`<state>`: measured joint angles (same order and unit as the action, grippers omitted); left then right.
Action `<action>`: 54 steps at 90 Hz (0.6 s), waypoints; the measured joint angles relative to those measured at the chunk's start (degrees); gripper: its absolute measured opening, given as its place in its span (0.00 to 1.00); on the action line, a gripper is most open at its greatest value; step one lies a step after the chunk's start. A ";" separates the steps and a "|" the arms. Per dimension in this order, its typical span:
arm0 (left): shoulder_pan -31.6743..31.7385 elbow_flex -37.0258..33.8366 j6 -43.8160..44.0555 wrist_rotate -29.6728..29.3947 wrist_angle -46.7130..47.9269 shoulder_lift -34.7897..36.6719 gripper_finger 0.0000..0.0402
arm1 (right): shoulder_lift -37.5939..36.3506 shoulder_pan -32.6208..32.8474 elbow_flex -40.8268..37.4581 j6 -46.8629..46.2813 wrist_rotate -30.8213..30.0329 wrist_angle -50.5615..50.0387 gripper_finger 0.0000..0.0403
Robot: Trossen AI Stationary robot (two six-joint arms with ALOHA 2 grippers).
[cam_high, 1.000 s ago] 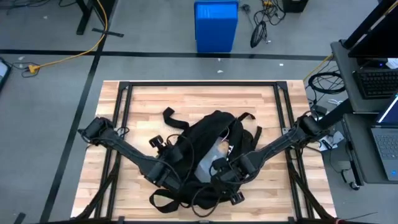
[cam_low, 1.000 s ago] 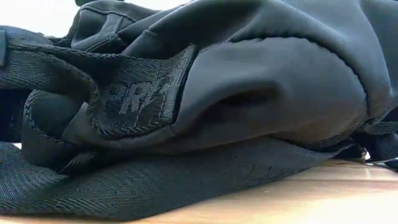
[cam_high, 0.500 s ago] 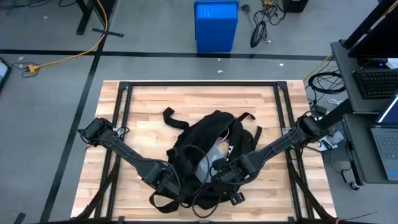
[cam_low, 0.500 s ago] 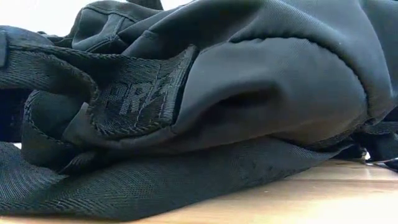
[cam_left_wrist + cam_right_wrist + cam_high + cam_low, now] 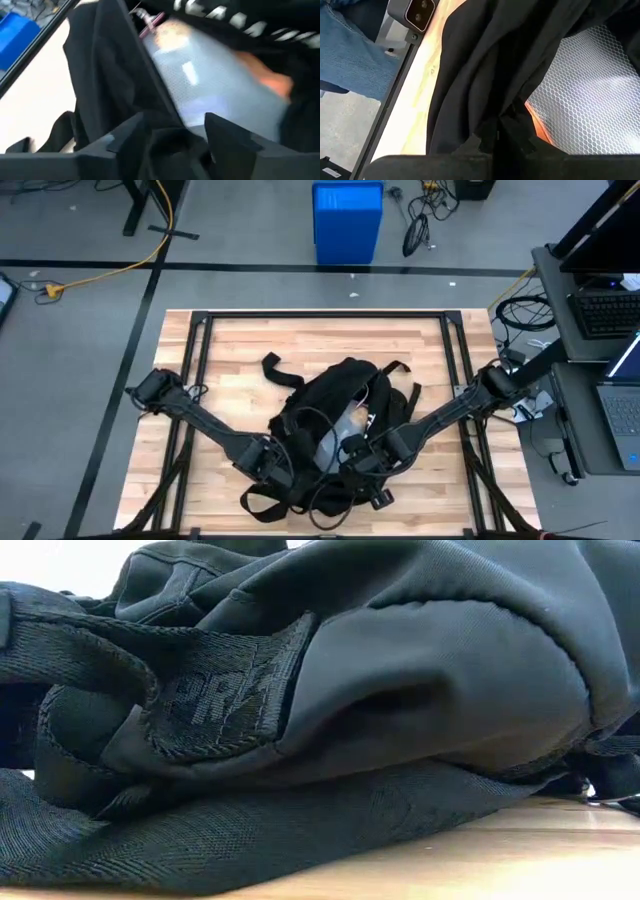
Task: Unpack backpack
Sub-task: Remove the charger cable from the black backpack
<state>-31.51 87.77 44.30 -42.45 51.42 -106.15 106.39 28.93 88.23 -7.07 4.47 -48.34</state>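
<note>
The backpack (image 5: 335, 430) lies mid-table on the wooden table (image 5: 240, 345), straps trailing toward the near edge. From above, you've got both arms reaching in: your left gripper (image 5: 272, 467) at the bag's left flank, your right gripper (image 5: 362, 463) at its near right side.

Low view: the backpack (image 5: 400, 690) fills everything, a webbing strap (image 5: 215, 700) folded across its front.

Left wrist: your fingers (image 5: 227, 135) stand apart, black fabric bunched between them, a white mesh pouch (image 5: 210, 85) showing inside the opening.

Right wrist: your fingers (image 5: 515, 132) pinch a fold of the backpack's fabric, the mesh pouch (image 5: 590, 95) just beside. Blue jeans (image 5: 350, 55) of a person show beyond the table edge.
</note>
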 joint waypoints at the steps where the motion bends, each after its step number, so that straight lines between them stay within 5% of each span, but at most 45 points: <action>1: 0.07 -0.20 0.09 0.02 0.06 0.00 0.53 | 0.00 0.00 0.00 0.00 0.00 0.00 0.00; 21: 1.54 -4.23 0.39 2.37 -2.01 0.00 0.63 | 0.00 0.00 0.00 0.00 0.00 0.02 0.00; 54: 3.69 -7.91 0.41 4.85 -1.78 0.00 0.64 | 0.00 0.04 -0.02 0.02 0.00 0.03 0.00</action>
<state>-27.81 79.85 44.71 -37.60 49.64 -106.15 106.39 28.97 88.20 -7.05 4.47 -48.31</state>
